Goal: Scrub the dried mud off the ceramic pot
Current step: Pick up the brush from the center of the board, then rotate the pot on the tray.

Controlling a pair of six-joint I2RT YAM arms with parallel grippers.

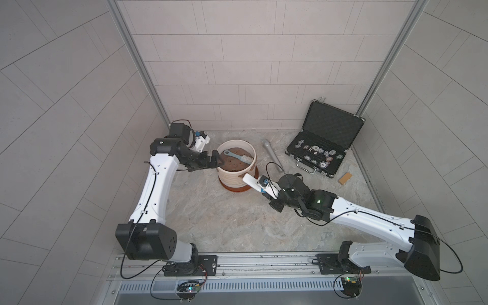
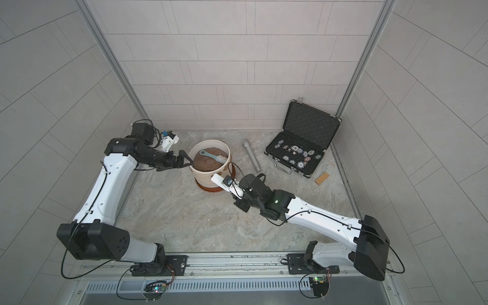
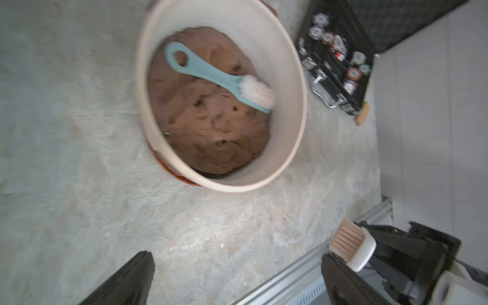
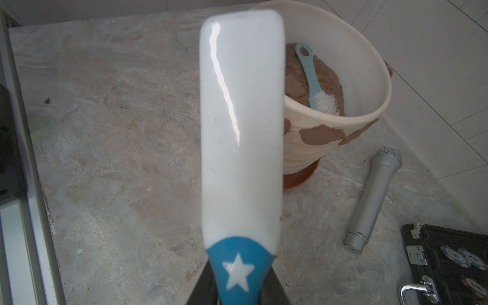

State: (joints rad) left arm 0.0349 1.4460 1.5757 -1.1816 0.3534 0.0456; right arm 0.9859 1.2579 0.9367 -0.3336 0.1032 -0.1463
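Clamping the blue, star-marked handle of the white brush (image 4: pixel 239 132) in the right gripper (image 4: pixel 237 287), jaws drawn in narrow around it, head poised near the ceramic pot (image 4: pixel 340 116), at its outer wall. From the right wrist, only a glossy white back to see; from the left wrist, tan bristles (image 3: pixel 346 237) facing out, with bare table between them and the pot. Spread wide and holding nothing: the left gripper (image 1: pixel 217 159), hovering at the pot's rim on the side away from the silver microphone (image 4: pixel 372 198). Plain from the right wrist, hidden from the left: the dried mud (image 4: pixel 322 135), flat reddish-brown patches stuck on the pot's outer wall just under the rim. Inside the pot, lying on brown soil (image 3: pixel 211 137), a pale blue brush (image 3: pixel 208 74). Under the pot, a terracotta saucer (image 4: pixel 303 175). Farther from the pot than the microphone, an open black case (image 1: pixel 330 126) and a tan block (image 1: pixel 345 178).
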